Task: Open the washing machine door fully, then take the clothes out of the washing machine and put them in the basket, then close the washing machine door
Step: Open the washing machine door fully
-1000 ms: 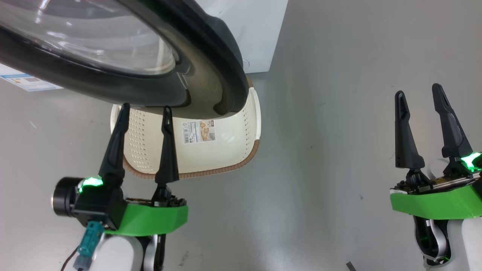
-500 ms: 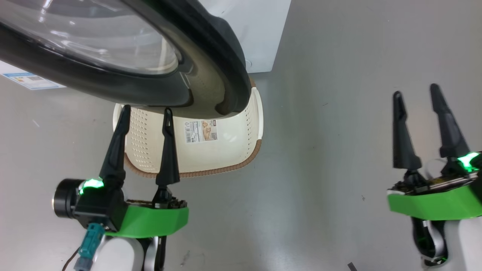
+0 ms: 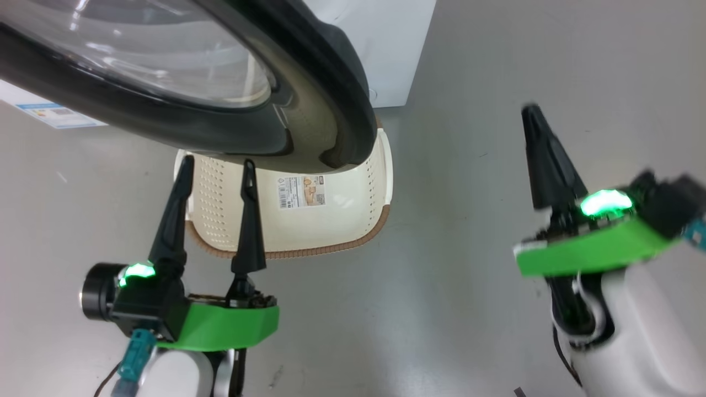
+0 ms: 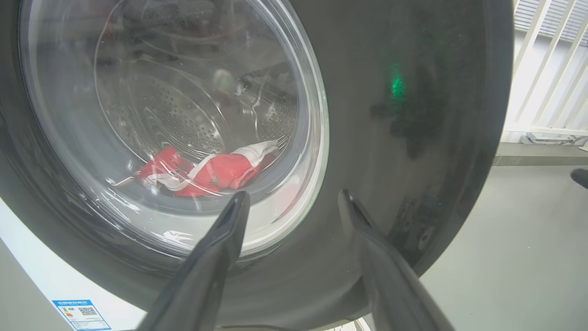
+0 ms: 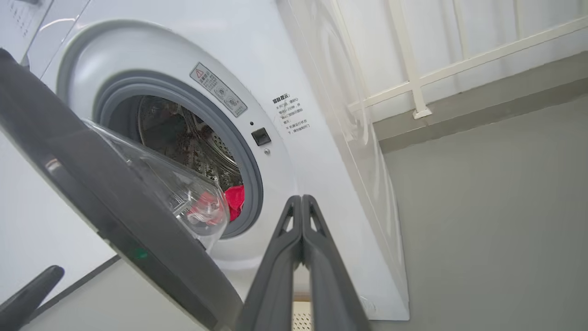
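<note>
The washing machine door (image 3: 331, 82), black-rimmed with a bulging glass window, stands partly open over the cream basket (image 3: 353, 215) on the floor. In the head view my left gripper (image 3: 217, 162) is open, its tips just under the door's lower rim and in front of the basket. From the left wrist, the open left gripper (image 4: 293, 195) faces the door (image 4: 413, 115), with the red and white clothes (image 4: 206, 170) seen through the glass. My right gripper (image 3: 534, 118) is shut and holds nothing, off to the door's right. Past the right gripper (image 5: 302, 198), the washing machine (image 5: 294, 69) shows red clothes (image 5: 235, 200) in its drum.
Grey floor (image 3: 469, 275) spreads between and to the right of the arms. A white railing (image 5: 413, 82) and a low wall run behind the machine's right side. A blue label (image 3: 55, 113) sits at the machine's lower corner. One left-gripper finger (image 5: 32, 285) shows in the right wrist view.
The right gripper has shut and turned on its side, moving left and up toward the door's edge. The head camera has shifted slightly. The left gripper keeps its place.
</note>
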### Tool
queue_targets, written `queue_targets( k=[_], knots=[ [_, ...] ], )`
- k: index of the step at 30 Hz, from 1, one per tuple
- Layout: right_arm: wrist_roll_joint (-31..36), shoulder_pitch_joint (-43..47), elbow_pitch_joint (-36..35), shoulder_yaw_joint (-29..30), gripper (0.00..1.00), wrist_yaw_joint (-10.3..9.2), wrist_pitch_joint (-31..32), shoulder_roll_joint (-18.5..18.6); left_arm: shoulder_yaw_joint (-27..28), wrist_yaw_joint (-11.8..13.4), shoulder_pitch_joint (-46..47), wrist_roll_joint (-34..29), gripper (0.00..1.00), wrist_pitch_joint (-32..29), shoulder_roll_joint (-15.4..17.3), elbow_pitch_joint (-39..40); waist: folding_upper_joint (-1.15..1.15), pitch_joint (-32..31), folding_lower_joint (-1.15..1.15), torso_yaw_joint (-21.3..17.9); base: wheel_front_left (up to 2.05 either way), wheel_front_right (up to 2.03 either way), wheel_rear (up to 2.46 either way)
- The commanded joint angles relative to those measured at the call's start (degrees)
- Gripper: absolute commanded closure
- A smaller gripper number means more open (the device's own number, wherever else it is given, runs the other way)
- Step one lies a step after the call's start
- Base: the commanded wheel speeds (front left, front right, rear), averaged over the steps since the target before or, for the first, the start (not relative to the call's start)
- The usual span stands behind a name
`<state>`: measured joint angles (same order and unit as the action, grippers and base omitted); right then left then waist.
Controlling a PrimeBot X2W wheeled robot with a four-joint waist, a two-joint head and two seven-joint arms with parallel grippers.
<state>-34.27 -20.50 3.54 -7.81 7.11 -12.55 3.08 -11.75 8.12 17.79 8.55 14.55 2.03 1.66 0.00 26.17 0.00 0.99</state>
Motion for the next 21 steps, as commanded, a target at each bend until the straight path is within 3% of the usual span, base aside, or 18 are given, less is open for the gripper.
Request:
queue_targets(
  k=[1,10,11,21],
  knots=[
    [-3.0,-2.0,-1.0,-1.7,1.0,0.37,1.3,-0.2,1.2,0.4,-0.6,0.0,0.0,0.4,0.9,1.6,0.0,0.2,0.0,0.3,0.0,0.0,0.0],
    [-28.7,-12.6,0.3,-2.6,1.0,0.37,12.5,1.3,0.1,0.5,0.3,0.4,0.0,0.4,0.9,1.9,0.0,1.5,0.0,2.1,0.0,0.0,0.0],
    [-28.7,-12.6,0.3,-2.6,1.0,0.37,12.5,1.3,0.1,0.5,0.3,0.4,0.0,0.4,0.9,1.9,0.0,1.5,0.0,2.1,0.0,0.0,0.0],
    [-57.4,-22.9,4.9,-0.7,1.0,0.37,35.6,3.6,-1.0,1.0,1.1,0.8,0.0,0.4,0.9,1.8,0.0,2.6,0.0,3.6,0.0,0.0,0.0]
  ],
)
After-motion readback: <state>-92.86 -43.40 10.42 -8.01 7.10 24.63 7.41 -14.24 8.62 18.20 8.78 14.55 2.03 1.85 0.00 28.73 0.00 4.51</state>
